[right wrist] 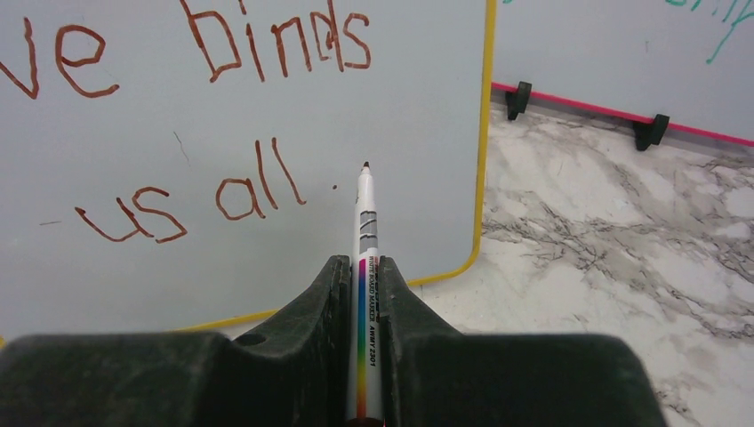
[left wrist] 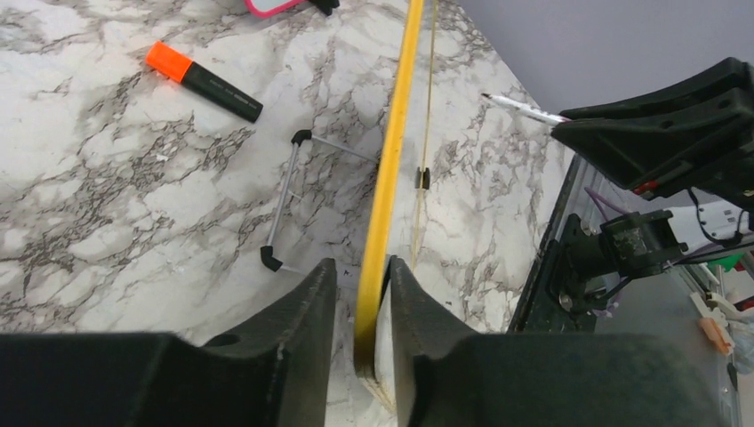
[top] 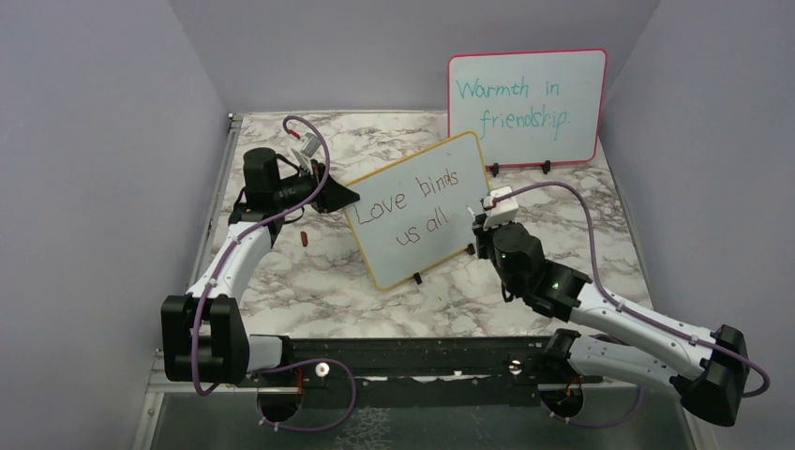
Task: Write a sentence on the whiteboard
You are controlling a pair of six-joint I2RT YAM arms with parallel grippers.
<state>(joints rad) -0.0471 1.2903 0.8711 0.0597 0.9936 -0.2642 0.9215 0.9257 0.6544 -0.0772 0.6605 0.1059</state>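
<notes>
The whiteboard [top: 417,211] with a yellow frame stands tilted at the table's middle. The sentence [top: 412,208], "Love binds us all", is on it in two dark lines; the right wrist view shows part of it [right wrist: 222,191] with a small dot after "all". My left gripper [top: 345,197] is opening around the board's left edge; the left wrist view shows its jaws [left wrist: 362,262] close on either side of the yellow frame [left wrist: 387,178]. My right gripper [top: 486,227] is shut on a white marker [right wrist: 365,231], whose tip sits just off the board beside the dot.
A pink-framed board [top: 525,108] with teal writing stands at the back right. An orange-capped black marker [left wrist: 203,80] lies on the marble behind the whiteboard. A small red cap [top: 304,239] lies left of the board. A wire stand [left wrist: 283,200] lies near the frame.
</notes>
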